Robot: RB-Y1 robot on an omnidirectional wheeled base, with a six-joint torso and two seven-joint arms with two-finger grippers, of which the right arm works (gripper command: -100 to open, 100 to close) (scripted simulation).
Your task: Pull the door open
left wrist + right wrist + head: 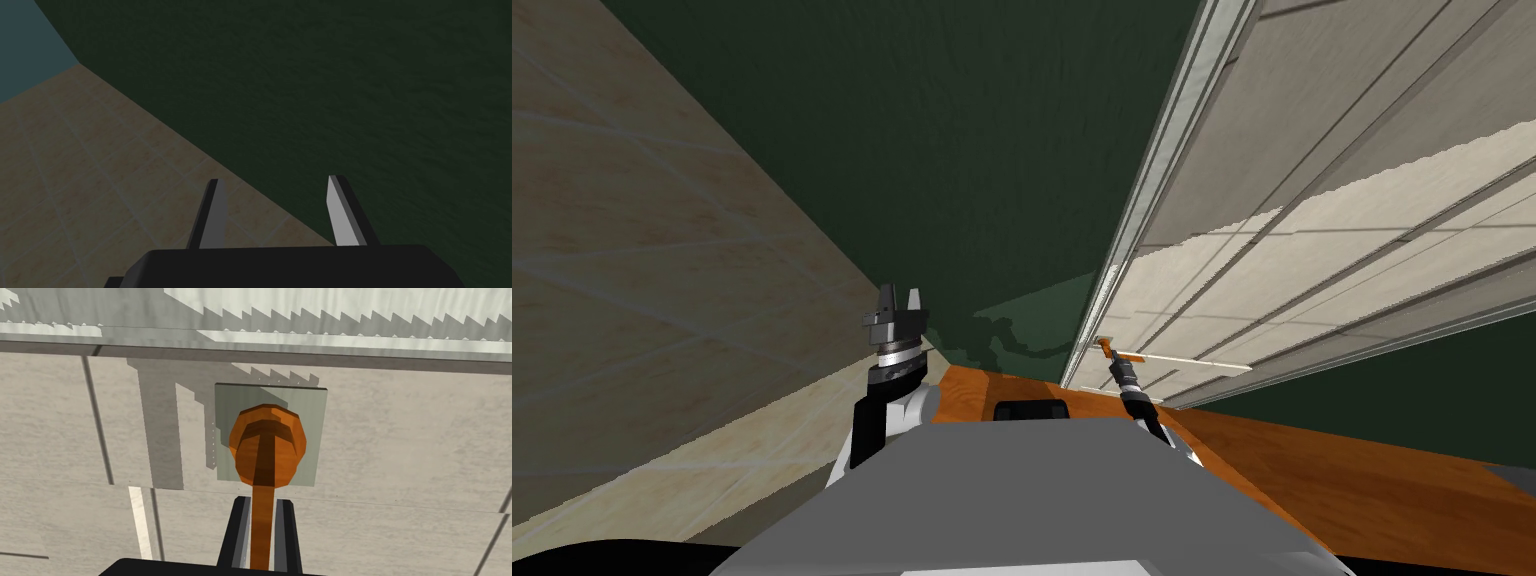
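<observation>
Our right hand (262, 504) pinches the orange lever (261, 488) of the door handle (267, 443), with both fingers (239, 533) pressed against the lever's sides. The lever runs from the hand to the handle's round orange base, which sits on a square grey plate (316, 433). The plate is fixed to the light grey panelled door (400, 438), close to the door's edge. In the head view the door stands to our front right, beside a pale door frame (1167, 160). Our left hand (900, 305) is raised at our left, well apart from the door, its fingers spread and holding nothing. Beyond it lie a beige tiled surface (662, 300) and a dark green wall (962, 150).
</observation>
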